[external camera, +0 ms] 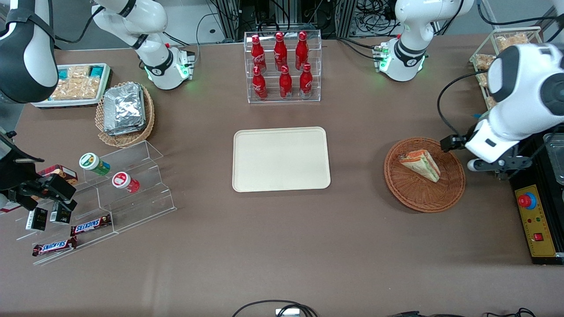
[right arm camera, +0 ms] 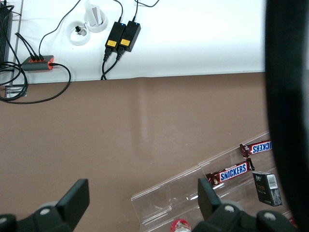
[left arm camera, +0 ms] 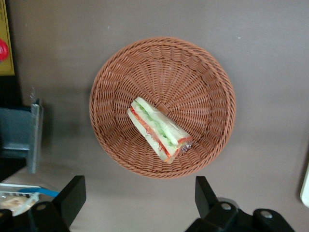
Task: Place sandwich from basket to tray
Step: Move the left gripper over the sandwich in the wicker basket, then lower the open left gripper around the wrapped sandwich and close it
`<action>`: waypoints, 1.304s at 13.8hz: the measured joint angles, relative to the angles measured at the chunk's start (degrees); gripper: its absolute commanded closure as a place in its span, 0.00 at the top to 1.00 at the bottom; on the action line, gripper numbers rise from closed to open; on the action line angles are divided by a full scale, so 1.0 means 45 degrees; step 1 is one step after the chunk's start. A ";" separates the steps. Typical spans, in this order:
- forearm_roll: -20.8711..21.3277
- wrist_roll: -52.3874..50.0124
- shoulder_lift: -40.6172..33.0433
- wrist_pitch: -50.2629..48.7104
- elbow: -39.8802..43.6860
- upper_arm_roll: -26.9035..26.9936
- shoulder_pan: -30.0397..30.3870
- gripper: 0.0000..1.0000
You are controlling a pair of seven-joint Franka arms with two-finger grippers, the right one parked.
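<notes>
Sandwich (left arm camera: 160,129) lies on its side inside the reddish-brown wicker basket (left arm camera: 116,63), slightly off the basket's middle, with its orange-red and green layers showing along one long edge. The left arm's gripper (left arm camera: 140,198) hangs above the surface (external camera: 282,246) just outside the basket's rim, its two dark fingers (left arm camera: 72,195) spread wide apart and holding nothing. The sandwich sits clear of both fingers, not between them, and nothing touches it. In the front view the basket (external camera: 398,185) rests toward the working arm's end of the surface, well apart from the cream tray (external camera: 282,132) at the middle.
</notes>
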 measured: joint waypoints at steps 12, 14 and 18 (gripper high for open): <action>0.0000 -0.6764 0.0991 0.4888 -0.3227 -0.0062 -0.0279 1.00; 0.0000 -0.7208 0.1312 0.5260 -0.3268 -0.0059 -0.0279 1.00; 0.0000 -0.7810 0.1513 0.6060 -0.3876 -0.0041 -0.0279 1.00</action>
